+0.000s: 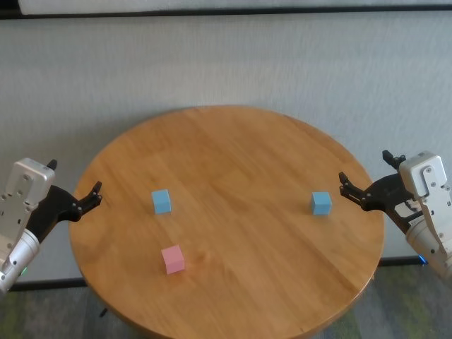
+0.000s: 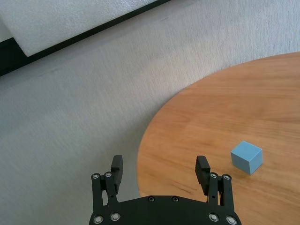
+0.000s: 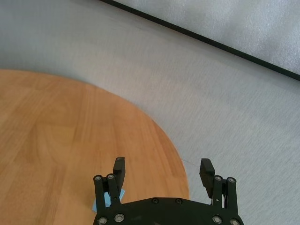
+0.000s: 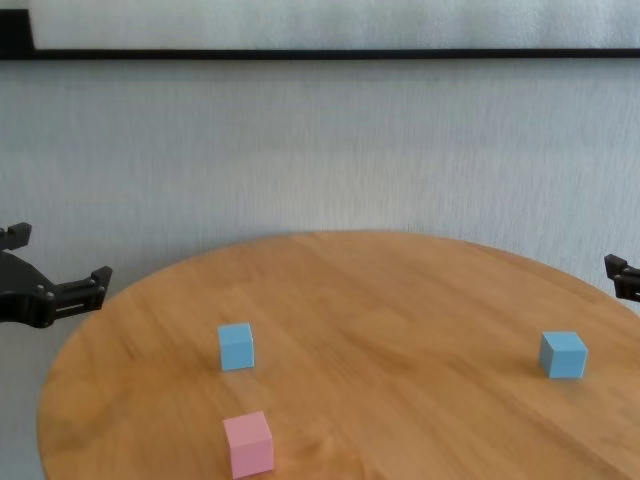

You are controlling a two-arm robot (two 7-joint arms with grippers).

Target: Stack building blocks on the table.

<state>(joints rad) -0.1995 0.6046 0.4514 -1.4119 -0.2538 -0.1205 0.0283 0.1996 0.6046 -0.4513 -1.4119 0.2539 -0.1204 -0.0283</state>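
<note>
jaws spread wide on both sides, nothing pinched between them; left gripper (image 1: pixel 90 194) hanging just off the left rim of the table (image 1: pixel 233 148), fingers pointing in toward the wood; right gripper (image 1: pixel 349 186) parked at the right rim, likewise aimed inward and gripping nothing; same story up close, left gripper (image 2: pixel 159 168) with its two black fingers well apart over the table edge against the grey wall, right gripper (image 3: pixel 164 169) the same at its own edge.

three building blocks scattered flat on the table, none stacked, none touching; left light blue block (image 1: pixel 162 201) sitting on the left half, well in from the rim and near the left gripper but clear of it; also seen from the left wrist (image 2: pixel 246 157), off to one side of the fingers, not between them; pink block (image 1: pixel 172 259) closer to the robot, a little nearer the front edge, apart from the blue one behind it; right light blue block (image 1: pixel 320 203) over on the right side, just beside the right gripper's fingertips yet not touching; only a sliver of it (image 3: pixel 123 193) peeking out behind one finger in the right wrist view.

from the chest: left blue (image 4: pixel 236 346), pink (image 4: pixel 248 444), right blue (image 4: pixel 563 354), all upright on the wood; grey wall behind the table.
</note>
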